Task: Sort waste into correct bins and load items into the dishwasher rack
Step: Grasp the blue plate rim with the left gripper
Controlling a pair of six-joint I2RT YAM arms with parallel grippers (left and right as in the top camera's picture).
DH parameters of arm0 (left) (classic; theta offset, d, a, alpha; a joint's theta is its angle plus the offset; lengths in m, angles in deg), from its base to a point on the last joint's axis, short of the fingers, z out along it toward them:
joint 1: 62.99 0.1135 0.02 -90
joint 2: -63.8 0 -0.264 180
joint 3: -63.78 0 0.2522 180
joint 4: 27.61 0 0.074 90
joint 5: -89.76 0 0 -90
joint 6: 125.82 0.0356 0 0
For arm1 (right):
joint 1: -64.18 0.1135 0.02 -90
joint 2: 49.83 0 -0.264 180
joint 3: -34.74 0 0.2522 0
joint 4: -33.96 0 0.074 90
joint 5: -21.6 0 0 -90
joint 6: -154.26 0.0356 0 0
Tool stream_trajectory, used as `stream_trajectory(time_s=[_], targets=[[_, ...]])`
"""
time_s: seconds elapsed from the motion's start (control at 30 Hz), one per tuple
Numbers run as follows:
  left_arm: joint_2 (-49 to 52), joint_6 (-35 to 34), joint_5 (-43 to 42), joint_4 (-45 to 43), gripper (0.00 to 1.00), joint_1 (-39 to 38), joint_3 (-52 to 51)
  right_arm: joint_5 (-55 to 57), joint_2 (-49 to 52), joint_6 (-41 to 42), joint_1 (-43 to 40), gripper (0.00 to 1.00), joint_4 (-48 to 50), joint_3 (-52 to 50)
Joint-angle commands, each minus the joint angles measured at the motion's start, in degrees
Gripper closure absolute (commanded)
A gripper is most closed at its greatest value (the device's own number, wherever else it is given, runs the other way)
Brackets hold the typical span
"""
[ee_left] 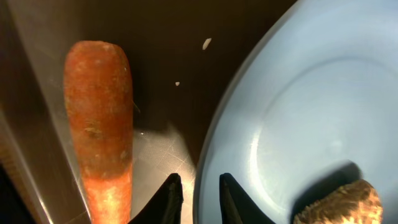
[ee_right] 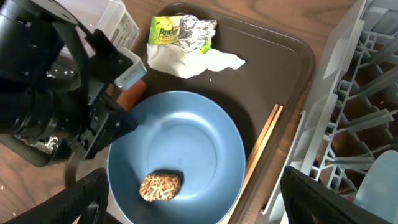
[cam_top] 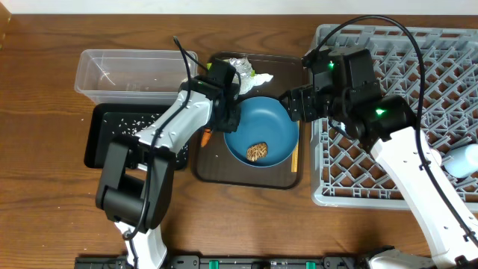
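Note:
The dark-blue plate (cam_top: 261, 131) lies on the brown tray with a brown food lump (cam_top: 258, 152) in it. My left gripper (cam_top: 228, 119) is at the plate's left rim; in the left wrist view its fingers (ee_left: 199, 199) straddle the rim of the plate (ee_left: 298, 112). The orange carrot (ee_left: 99, 124) lies beside it on the tray. My right gripper (ee_right: 199, 205) is wide open and empty above the plate (ee_right: 180, 149) and the lump (ee_right: 160, 186). Foil (ee_right: 199, 34), a yellow-green wrapper (ee_right: 163, 30) and a napkin (ee_right: 193, 62) lie at the tray's far end. Chopsticks (ee_right: 264, 146) lie along its right side.
The clear tub (cam_top: 127, 71) and the black tray (cam_top: 112, 138), sprinkled with rice grains, stand left of the brown serving tray (cam_top: 246, 179). The grey rack (cam_top: 418, 112) fills the right, with a pale cup (cam_top: 463, 161) at its right edge.

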Motion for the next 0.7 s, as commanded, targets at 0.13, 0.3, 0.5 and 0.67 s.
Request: stream_trajectory(time_s=[0.13, 0.3, 0.5, 0.67], targets=[[1.84, 0.55, 0.31, 0.11, 0.73, -0.02, -0.46, 0.15, -0.22, 0.79, 0.13, 0.19, 0.02, 0.44], [3.87, 1.42, -0.15, -0.26, 0.81, -0.02, -0.46, 0.15, -0.22, 0.81, 0.13, 0.19, -0.02, 0.44], [3.52, 4.83, -3.37, 0.13, 0.94, 0.04, -0.22, 0.15, -0.22, 0.81, 0.13, 0.19, -0.2, 0.44], [0.33, 4.83, -3.32, 5.18, 0.94, 0.04, 2.34, 0.17, -0.22, 0.79, 0.13, 0.18, -0.13, 0.44]])
